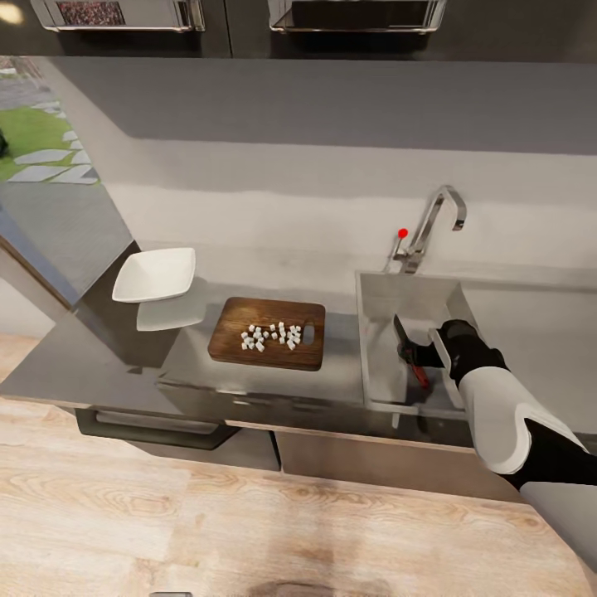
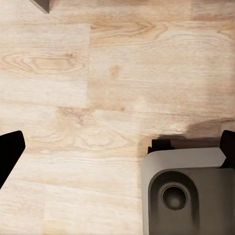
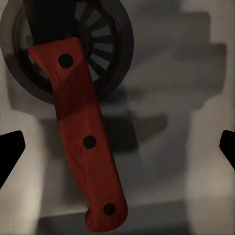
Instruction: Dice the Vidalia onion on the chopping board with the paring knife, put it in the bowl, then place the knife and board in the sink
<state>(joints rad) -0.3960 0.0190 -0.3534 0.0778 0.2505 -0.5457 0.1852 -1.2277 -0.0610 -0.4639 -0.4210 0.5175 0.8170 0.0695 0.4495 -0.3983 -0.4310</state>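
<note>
1. Onion, diced into small white cubes (image 1: 271,335), lay scattered on the chopping board (image 1: 232,340), which sat on the worktop (image 1: 99,365) between the bowl (image 1: 155,274) and the sink (image 1: 398,294).
2. That bowl looked empty, so by my judgement the dice had not yet been moved into it.
3. The paring knife (image 3: 83,132) lay in the sink, its red handle across the basin floor and its dark blade over the round drain (image 3: 105,44); in the head view it showed just beside the right gripper (image 1: 419,352).
4. Right gripper fingers (image 3: 11,154) stood wide apart on either side of the handle, touching nothing, which suggests the knife had been set down there on purpose.
5. Left gripper's fingers (image 2: 10,152) were also spread and held nothing, pointing down at the wooden floor (image 2: 98,73) beside the robot's base (image 2: 188,191).
</note>
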